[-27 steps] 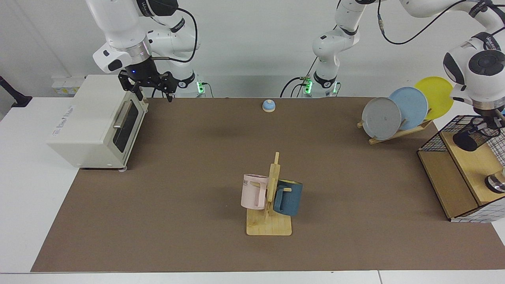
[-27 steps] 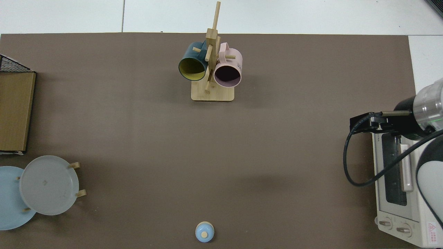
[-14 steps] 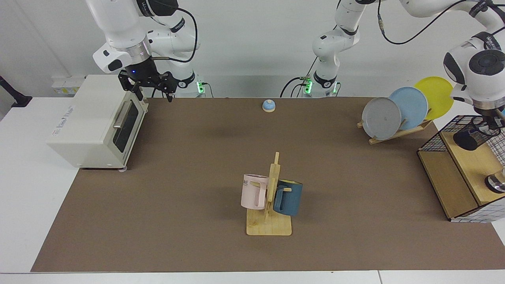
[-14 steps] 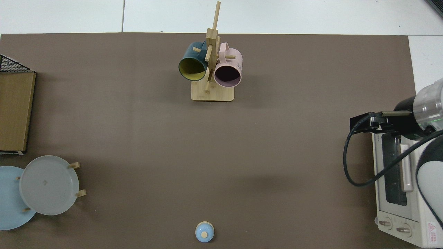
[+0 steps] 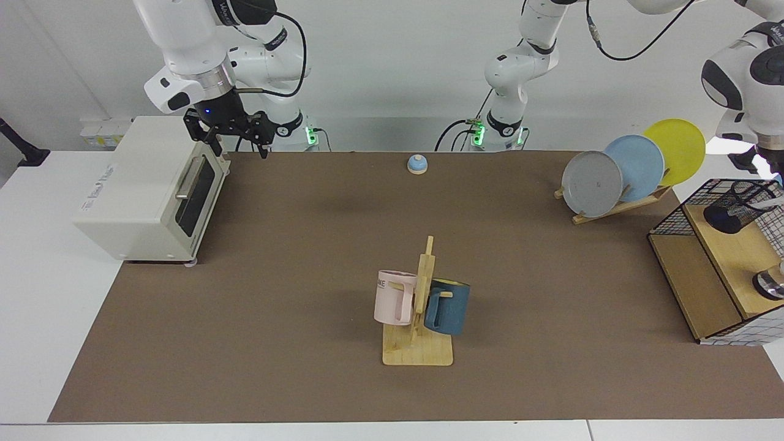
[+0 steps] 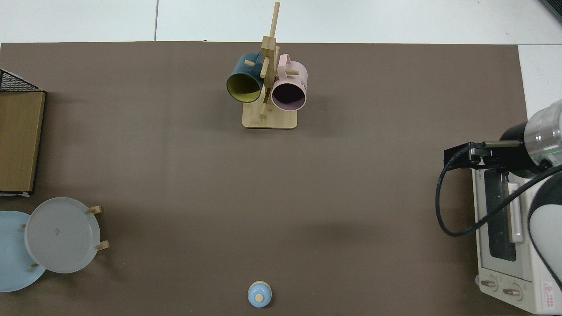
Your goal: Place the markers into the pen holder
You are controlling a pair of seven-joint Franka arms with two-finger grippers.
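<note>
The pen holder (image 5: pixel 735 208), a black wire-mesh cup, stands leaning on the wooden shelf at the far right of the facing view. A slim white piece (image 5: pixel 774 201) shows just past its rim at the view's edge; I cannot tell whether it is one of the markers. My left gripper (image 5: pixel 768 164) hangs a little above the holder, partly cut off by the edge and apart from the cup. My right gripper (image 5: pixel 237 142) waits open and empty over the toaster oven's front corner, and it also shows in the top view (image 6: pixel 461 157).
A white toaster oven (image 5: pixel 141 184) sits at one end of the brown mat. A wooden mug tree (image 5: pixel 419 343) with a pink and a blue mug stands mid-table. A blue bell (image 5: pixel 417 163), a plate rack (image 5: pixel 618 177) and the wire-framed shelf (image 5: pixel 692 269) are also there.
My left arm has lifted up and away from the pen holder, which stays on the shelf. The right arm has not moved.
</note>
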